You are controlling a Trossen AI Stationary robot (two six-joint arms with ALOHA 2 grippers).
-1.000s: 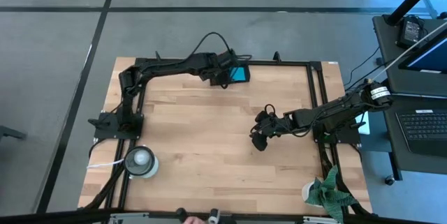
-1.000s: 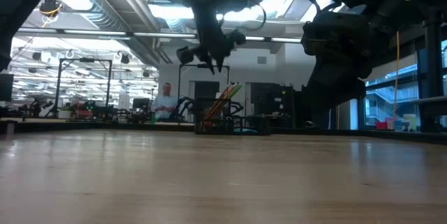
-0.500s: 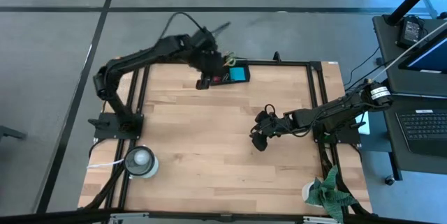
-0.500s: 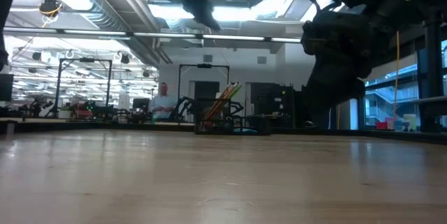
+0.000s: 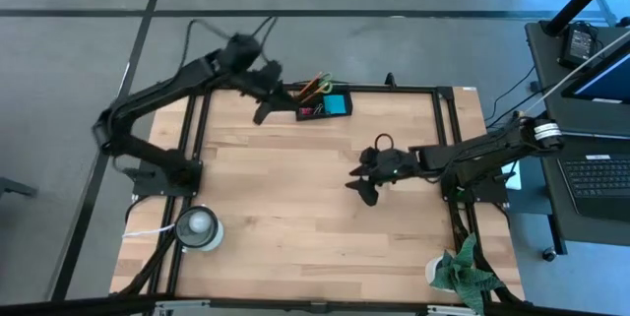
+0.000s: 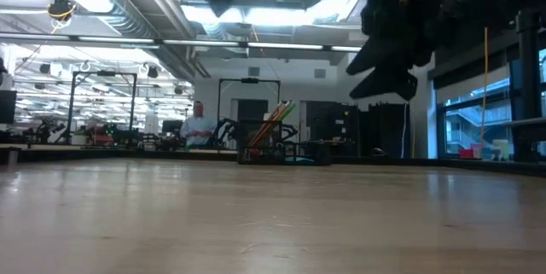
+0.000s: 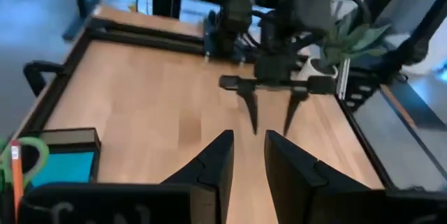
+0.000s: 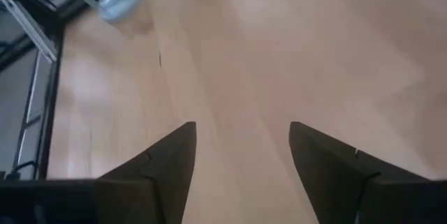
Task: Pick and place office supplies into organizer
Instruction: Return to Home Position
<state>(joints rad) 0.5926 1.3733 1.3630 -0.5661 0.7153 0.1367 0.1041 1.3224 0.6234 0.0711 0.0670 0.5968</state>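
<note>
**Hidden parts.** In the low view both arms are cut off by the upper edge and show only as dark masses. The organizer (image 6: 277, 153) stands at the table's far edge, and its compartments cannot be seen from this height. Pencils (image 6: 277, 113) lean out of it. From above, the blue note pad (image 5: 338, 105) and the green-handled scissors (image 5: 317, 85) can be told apart among its contents.

**Surface and room.** The wooden table (image 5: 276, 218) is bounded by a black frame (image 5: 413, 88). Along the edge opposite the organizer sit a white lamp (image 5: 197, 225) on the left and a green potted plant on the right. A person (image 6: 199, 125) is in the hall behind.

**Grippers.** The left gripper (image 7: 248, 137) is raised just beside the organizer, its fingers narrowly parted and holding nothing. The right gripper (image 8: 242, 126) is above mid-table, its fingers spread wide and holding nothing.
</note>
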